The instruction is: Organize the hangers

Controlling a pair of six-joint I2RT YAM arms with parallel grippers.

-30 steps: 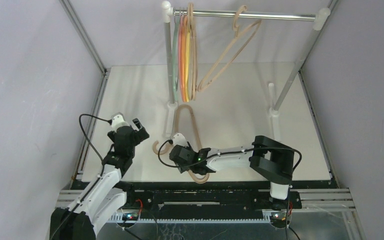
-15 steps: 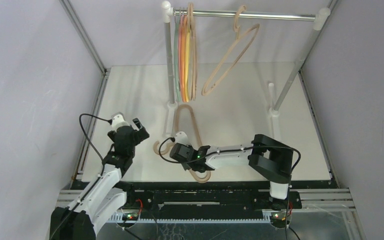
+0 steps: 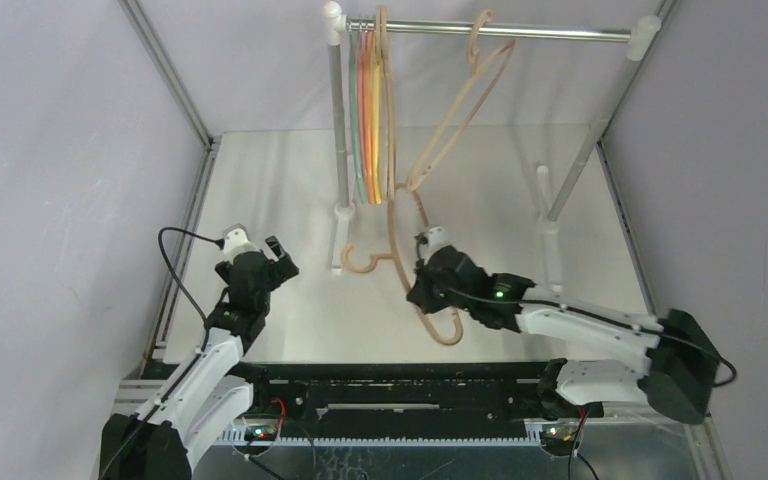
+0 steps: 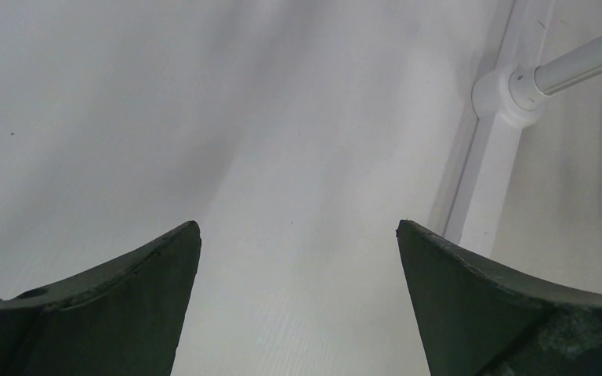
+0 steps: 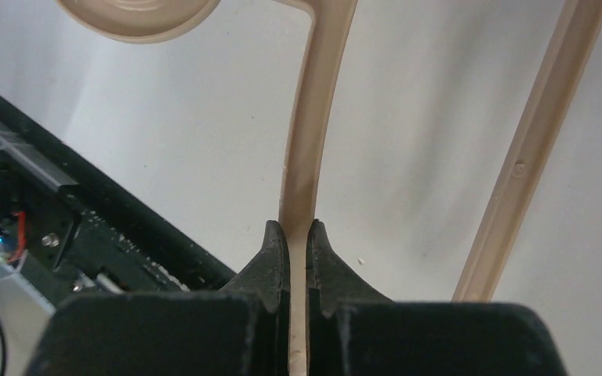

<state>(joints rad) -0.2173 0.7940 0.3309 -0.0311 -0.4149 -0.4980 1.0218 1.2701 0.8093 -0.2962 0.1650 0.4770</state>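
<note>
Beige hanger [image 5: 304, 149]: gripped by one thin arm in the right claw [image 5: 298, 239], out over the middle of the worktop [image 3: 280, 170] and below the rail [image 3: 520, 31]. From overhead its big hook shows beside the foot of the left post [image 3: 339, 150].
Right claw: clenched tight on that arm, both fingers pressed flat against it. The hanger's other arm runs free just to one side.
Hung bunch [image 3: 370, 110]: pale-green, orange, yellow and beige hangers packed together at the rail's left end, hanging straight down.
Lone beige hanger [image 3: 473, 52]: hooked further along the rail and hanging at a slant. Its hook sits apart from the bunch, while its low end reaches back toward the bunch.
Rail: silver bar across the back, with a white joint at each end.
Left claw [image 4: 299, 227]: released, fingers spread wide with nothing between them. It sits over the left side of the worktop, well apart from every hanger.
</note>
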